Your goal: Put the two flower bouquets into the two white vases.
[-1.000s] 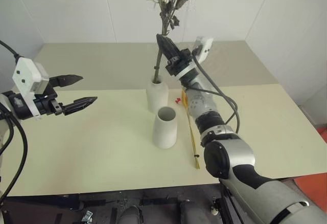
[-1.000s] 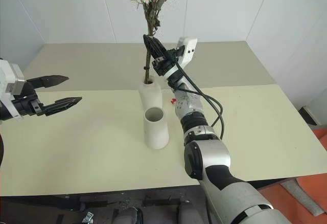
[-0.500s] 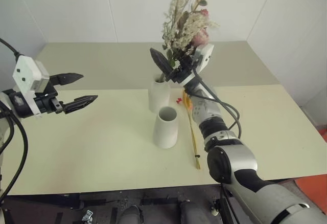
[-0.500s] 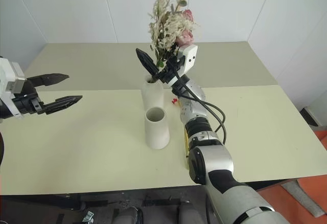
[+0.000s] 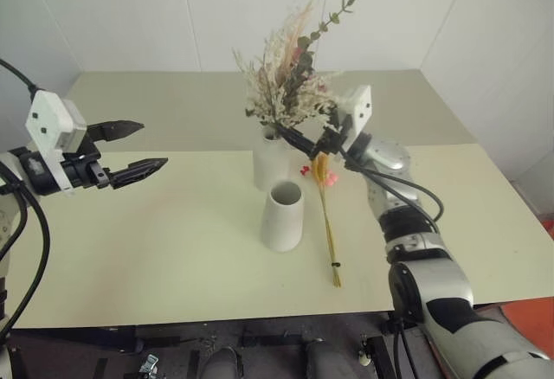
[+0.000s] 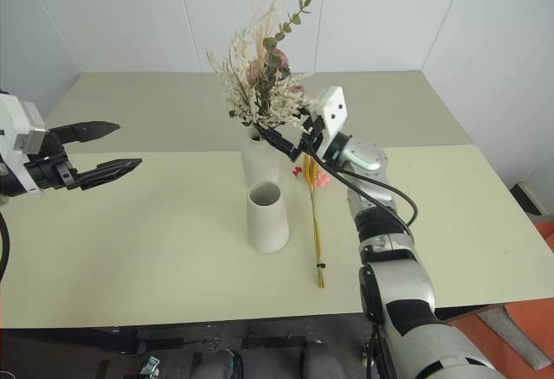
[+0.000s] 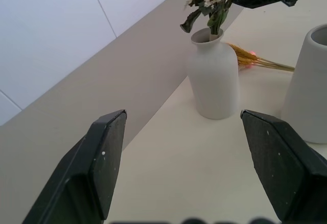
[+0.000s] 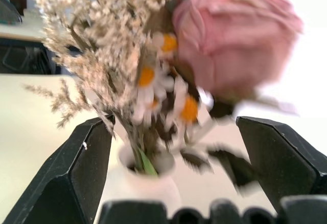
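The bushy bouquet (image 5: 281, 80) of pink roses, cream sprigs and green eucalyptus stands with its stem down in the bottle-shaped vase (image 5: 269, 159), its head spreading above the narrow neck. The right gripper (image 5: 305, 140) sits just beside that neck and the lower leaves, on the bouquet's right; its two black fingers are spread wide and hold nothing. In the right wrist view the flowers (image 8: 168, 55) rise between the parted fingers (image 8: 71, 178) without being pinched, and the vase mouth (image 8: 148, 170) lies low between them.

The cone-shaped vase (image 5: 282, 215) stands in front of the bottle-shaped vase, close to it, its broad mouth holding no flowers. The slim orange bouquet (image 5: 327, 223) lies flat on the table just to the right of the cone vase, its pink-red blooms (image 5: 320, 174) at the far end near the bottle vase and below the right gripper, its tan stem pointing to the near edge.

The left gripper (image 5: 132, 149) hangs above the table well to the left of both vases, its fingers apart and holding nothing. In the left wrist view the bottle vase (image 7: 213, 78) stands ahead between its parted fingers (image 7: 102, 157).

The table (image 5: 173, 249) is pale cream-green, with a seam running across it behind the vases. White panelled walls (image 5: 121, 16) close it in at the back and on the right. No writing or label can be read.
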Available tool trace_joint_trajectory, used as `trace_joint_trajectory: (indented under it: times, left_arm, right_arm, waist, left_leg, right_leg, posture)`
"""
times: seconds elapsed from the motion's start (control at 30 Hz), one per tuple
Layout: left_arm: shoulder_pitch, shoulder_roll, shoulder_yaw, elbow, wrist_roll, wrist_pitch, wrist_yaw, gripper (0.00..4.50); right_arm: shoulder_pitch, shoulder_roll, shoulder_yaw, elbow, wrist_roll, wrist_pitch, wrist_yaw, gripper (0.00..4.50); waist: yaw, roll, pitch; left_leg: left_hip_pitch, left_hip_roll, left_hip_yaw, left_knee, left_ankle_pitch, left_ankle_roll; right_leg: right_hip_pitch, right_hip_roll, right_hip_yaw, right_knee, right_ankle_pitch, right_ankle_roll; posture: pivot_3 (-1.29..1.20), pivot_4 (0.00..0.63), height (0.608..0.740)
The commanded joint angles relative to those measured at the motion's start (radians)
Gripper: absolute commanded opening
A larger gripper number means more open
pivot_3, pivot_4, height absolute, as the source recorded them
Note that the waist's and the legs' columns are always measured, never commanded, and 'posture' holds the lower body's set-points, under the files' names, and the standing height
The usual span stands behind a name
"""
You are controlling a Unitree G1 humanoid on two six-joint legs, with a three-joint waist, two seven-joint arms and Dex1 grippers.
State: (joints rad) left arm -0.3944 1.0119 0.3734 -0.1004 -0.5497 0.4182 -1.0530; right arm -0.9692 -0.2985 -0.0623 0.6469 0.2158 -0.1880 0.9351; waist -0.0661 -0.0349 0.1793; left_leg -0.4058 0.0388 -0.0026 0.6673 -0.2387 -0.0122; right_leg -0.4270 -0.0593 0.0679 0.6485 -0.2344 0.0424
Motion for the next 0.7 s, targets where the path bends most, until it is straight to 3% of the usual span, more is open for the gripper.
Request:
trace_joint_trajectory:
  times: [0.03,0.13,0.23,0.43,0.57,0.7]
  left_arm:
    - [-0.024,0.012,0.006,-0.003,0.004,-0.019,-0.005,3.88]
    - [-0.028,0.012,0.001,-0.002,0.005,-0.018,-0.005,3.88]
    - [-0.020,0.014,-0.002,-0.003,0.011,-0.016,-0.011,3.88]
    - [-0.048,0.007,-0.023,0.015,0.016,-0.019,-0.021,3.88]
    - [-0.069,0.009,-0.042,0.016,0.011,-0.022,-0.041,3.88]
    - [-0.062,0.016,-0.048,0.004,0.011,-0.018,-0.065,3.88]
  right_arm:
    - [0.024,-0.096,0.019,-0.142,-0.047,0.116,-0.031,4.48]
    - [0.078,-0.191,0.046,-0.250,-0.126,0.266,-0.097,4.48]
    - [0.138,-0.290,0.033,-0.383,-0.108,0.493,-0.085,4.48]
    - [0.179,-0.391,0.085,-0.668,-0.053,1.144,-0.111,4.48]
    - [0.213,-0.382,0.118,-0.841,-0.008,1.440,-0.168,4.48]
    - [0.261,-0.332,0.118,-0.974,0.023,1.601,-0.247,4.48]
  waist:
    - [0.000,0.000,0.000]
    - [0.000,0.000,0.000]
    - [0.002,0.000,0.000]
    - [0.002,0.000,0.000]
    - [0.004,0.000,0.000]
    - [0.008,0.000,0.000]
  left_leg:
    - [0.000,0.000,0.000,0.000,0.000,0.000]
    - [0.000,0.000,0.000,0.000,0.000,0.000]
    - [0.000,0.000,0.000,0.000,0.000,0.000]
    - [0.001,0.000,0.001,0.000,0.000,0.000]
    - [0.001,0.000,0.000,0.001,0.000,0.000]
    - [0.000,0.000,0.000,0.001,0.000,0.000]
  right_leg:
    - [0.000,0.000,0.000,0.000,0.000,0.000]
    - [0.000,0.000,0.000,0.000,0.000,0.000]
    - [0.000,0.000,0.000,-0.001,0.000,0.000]
    - [0.000,0.000,0.001,-0.002,-0.001,-0.001]
    - [0.000,0.001,0.001,-0.002,-0.002,-0.002]
    - [0.000,0.001,0.001,-0.002,-0.002,-0.001]
  posture:
    - [0.00,0.150,0.740]
    - [0.00,0.150,0.740]
    - [0.00,0.150,0.740]
    - [0.00,0.150,0.740]
    - [0.00,0.150,0.740]
    - [0.00,0.150,0.740]
